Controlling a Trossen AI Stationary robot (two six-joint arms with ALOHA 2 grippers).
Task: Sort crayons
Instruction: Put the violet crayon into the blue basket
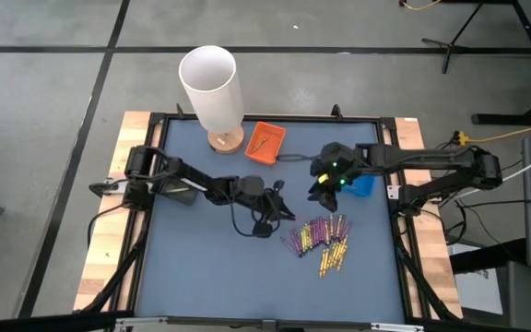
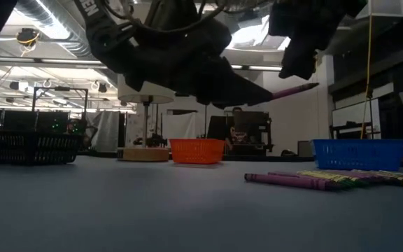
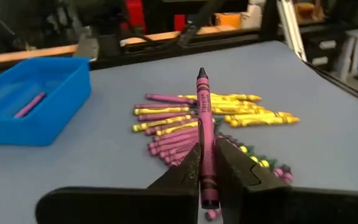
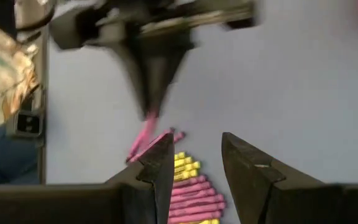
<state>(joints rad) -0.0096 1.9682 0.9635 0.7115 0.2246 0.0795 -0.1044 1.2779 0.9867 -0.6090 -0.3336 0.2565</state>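
Several yellow and purple crayons [image 1: 321, 242] lie in a loose pile on the blue-grey mat, right of centre; the left wrist view shows the same pile [image 3: 213, 121]. My left gripper [image 1: 282, 210] hangs just left of the pile, shut on one purple crayon [image 3: 202, 118]. My right gripper [image 1: 321, 189] hovers open above the mat beyond the pile, beside the blue tray [image 1: 365, 184]; its fingers [image 4: 163, 168] hold nothing. One purple crayon [image 3: 30, 104] lies in the blue tray [image 3: 33, 99]. An orange tray [image 1: 265, 141] stands at the far side. My left gripper pinches the purple crayon's lower half [image 3: 205, 155] between its two fingers, the blunt end behind the tips. The fingers come nearly level from the table's left and lie along the crayon. The crayon [image 2: 296, 89] sticks out forward, pointed tip first, clear of the mat.
A white cylinder on a wooden base [image 1: 212, 92] stands at the far left of the mat, next to the orange tray. Black cables [image 1: 252, 221] loop under my left arm. A raised black frame [image 1: 150, 231] borders the mat. A person [image 2: 238, 129] sits in the room behind.
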